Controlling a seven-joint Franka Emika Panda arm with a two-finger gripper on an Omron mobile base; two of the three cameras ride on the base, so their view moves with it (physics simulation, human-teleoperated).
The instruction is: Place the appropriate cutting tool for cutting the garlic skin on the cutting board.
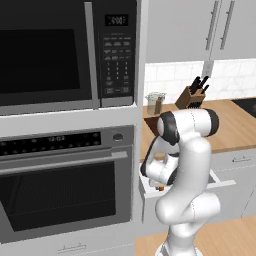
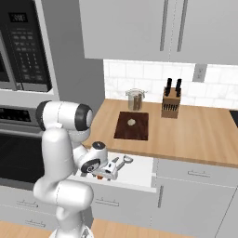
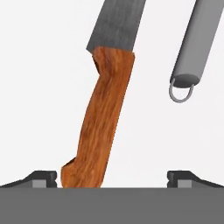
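The gripper [image 3: 112, 179] hangs low inside the open drawer [image 2: 139, 174], fingers spread wide with the knife [image 3: 103, 127] lying between them, nearer the left finger. A grey metal utensil [image 3: 197, 43] lies just beside the knife (bare white drawer floor between them). Up on the counter [image 2: 200, 130], the cutting board [image 2: 139, 128] is mostly bare around the garlic [image 2: 131, 122]; a glass jar [image 2: 135, 99] and knife block [image 2: 170, 104] stand behind it.

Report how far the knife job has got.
Done: the drawer is open and the claw is down inside it. In hand: the claw is open over the knife, its handle nearer one fingertip, not yet gripped. A grey utensil lies beside it. Left: grip, lift, and lay the knife on the cutting board, where the garlic sits.
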